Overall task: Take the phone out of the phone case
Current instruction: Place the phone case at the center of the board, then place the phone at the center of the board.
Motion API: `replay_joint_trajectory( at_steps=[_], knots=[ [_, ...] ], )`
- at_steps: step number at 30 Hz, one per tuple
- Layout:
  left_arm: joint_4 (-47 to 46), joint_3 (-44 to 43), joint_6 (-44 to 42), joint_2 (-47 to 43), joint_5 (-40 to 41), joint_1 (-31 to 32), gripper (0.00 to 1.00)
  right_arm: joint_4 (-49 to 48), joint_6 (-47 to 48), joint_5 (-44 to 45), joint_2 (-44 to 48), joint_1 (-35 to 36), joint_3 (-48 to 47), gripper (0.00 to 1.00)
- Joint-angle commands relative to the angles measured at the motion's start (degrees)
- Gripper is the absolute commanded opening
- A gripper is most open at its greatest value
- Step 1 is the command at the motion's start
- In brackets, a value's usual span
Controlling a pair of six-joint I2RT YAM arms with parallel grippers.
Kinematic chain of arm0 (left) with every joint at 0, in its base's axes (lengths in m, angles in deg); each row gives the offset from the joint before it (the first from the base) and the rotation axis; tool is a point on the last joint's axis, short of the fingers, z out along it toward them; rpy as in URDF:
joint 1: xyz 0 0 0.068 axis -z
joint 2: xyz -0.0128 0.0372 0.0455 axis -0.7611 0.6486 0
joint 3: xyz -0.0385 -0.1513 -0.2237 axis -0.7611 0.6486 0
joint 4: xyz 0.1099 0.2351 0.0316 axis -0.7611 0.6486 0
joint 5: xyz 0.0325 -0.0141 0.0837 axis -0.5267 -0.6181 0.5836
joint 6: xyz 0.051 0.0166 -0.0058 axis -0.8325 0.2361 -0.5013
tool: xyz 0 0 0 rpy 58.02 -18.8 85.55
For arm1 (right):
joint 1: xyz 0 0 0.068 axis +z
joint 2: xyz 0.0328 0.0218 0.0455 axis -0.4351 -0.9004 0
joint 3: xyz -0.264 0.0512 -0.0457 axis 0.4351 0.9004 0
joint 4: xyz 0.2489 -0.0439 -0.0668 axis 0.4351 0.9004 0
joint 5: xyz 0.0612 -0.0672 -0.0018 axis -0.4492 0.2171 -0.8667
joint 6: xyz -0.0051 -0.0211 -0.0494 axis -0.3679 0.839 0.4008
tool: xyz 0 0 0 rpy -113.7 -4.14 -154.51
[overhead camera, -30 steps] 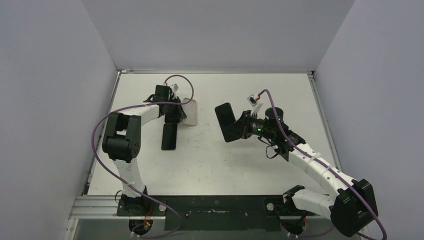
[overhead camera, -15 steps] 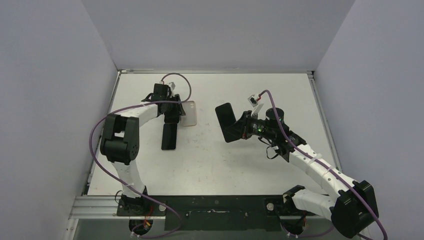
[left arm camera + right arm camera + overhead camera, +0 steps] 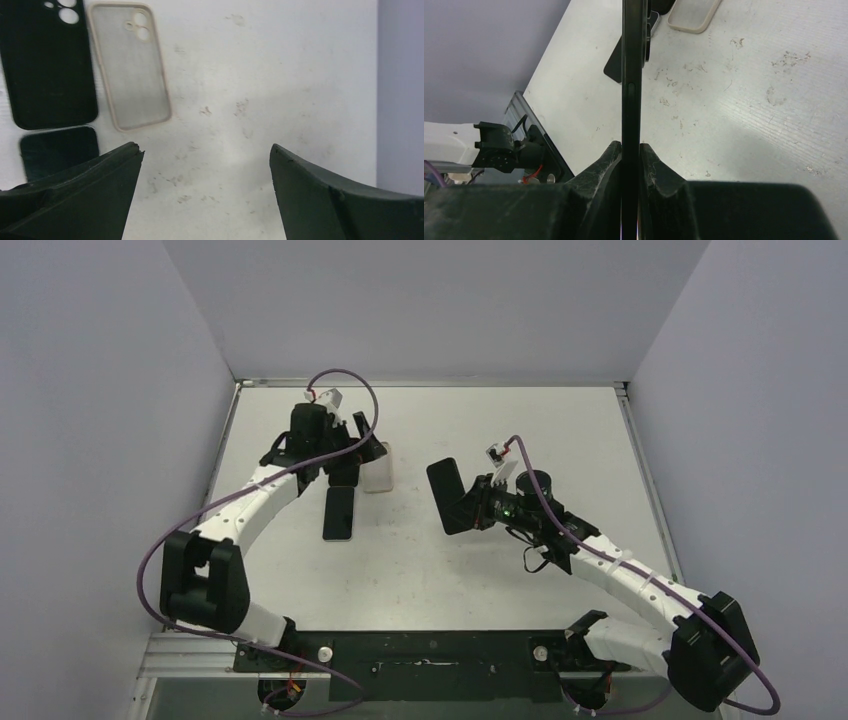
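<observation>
- Spreads the left gripper [image 3: 205, 150] wide over the scuffed white tabletop [image 3: 280, 75], its 2 black fingers [image 3: 95, 195] far apart and holding nothing.
- Hangs that claw above bare table, just to the side of 3 items that lie flat below it.
- Shows, in the left wrist view, a black soft phone case [image 3: 47, 70] with round camera cut-outs, and a translucent beige phone case [image 3: 131, 70] with a pale rim, and a glossy black phone [image 3: 59, 152].
- Sets the 2 cases side by side, long edges nearly parallel; cannot tell whether touching.
- Lets white table show through the camera cut-outs of both cases, so both look empty.
- Puts the glossy black phone [image 3: 339, 513] end to end with the black case, just beside its short edge, on the side nearer the arm bases.
- Covers most of the black case with the left arm's wrist in the overhead view, while the beige case [image 3: 377, 465] lies in plain sight beside it.
- Pinches a thin black phone [image 3: 631, 60] in the right gripper [image 3: 630, 147], 1 finger pressed against each flat face near its lower end.
- Holds this phone [image 3: 450, 495] on edge and raised off the table, out of any case, well apart from the beige case and to its right.
- Cannot tell which face of the held phone is the screen.
</observation>
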Motion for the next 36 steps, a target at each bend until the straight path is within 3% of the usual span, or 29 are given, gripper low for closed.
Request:
replay_joint_trajectory(
  at_steps=[1, 6, 14, 25, 36],
  knots=[
    [-2.06, 3.62, 7.24, -8.14, 0.06, 4.18, 0.97, -11.25, -1.75, 8.75, -1.00, 3.30, 0.93, 0.00],
    [-6.81, 8.70, 14.29, -14.94, 1.95, 10.63, 0.97, -18.42, -5.74, 12.64, -3.08, 5.15, 3.72, 0.00],
    [-11.81, 13.06, 20.15, -20.61, 7.63, 19.07, 0.97, -21.47, -5.65, 15.65, -5.76, 7.76, 3.35, 0.00],
    [-14.77, 11.63, 18.78, -16.34, 14.53, 27.31, 0.97, -22.03, -4.30, 17.55, -6.30, 11.97, 2.56, 0.00],
    [-12.57, 11.29, 18.67, -14.72, 18.54, 29.33, 0.97, -22.58, -3.53, 20.16, -6.12, 15.10, 2.53, 0.00]
  ],
)
